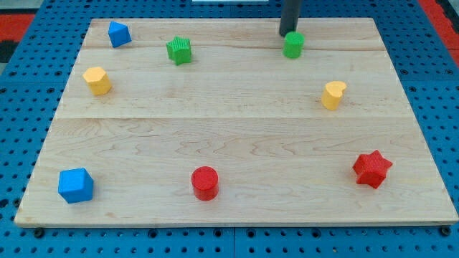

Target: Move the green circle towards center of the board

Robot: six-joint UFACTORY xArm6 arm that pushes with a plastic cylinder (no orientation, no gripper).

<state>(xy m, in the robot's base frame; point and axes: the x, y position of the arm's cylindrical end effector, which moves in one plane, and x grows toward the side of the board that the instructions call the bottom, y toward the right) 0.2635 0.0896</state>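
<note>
The green circle (292, 44) is a short green cylinder near the top edge of the wooden board (237, 129), right of the middle. My tip (287, 33) is right behind it, at its upper left side, touching or almost touching it. The dark rod rises out of the view's top.
A green star (179, 50) and a blue block (119, 34) lie at the top left. A yellow block (97, 80) is at the left, a yellow heart (333, 94) at the right. A blue block (76, 185), a red circle (205, 182) and a red star (372, 169) lie along the bottom.
</note>
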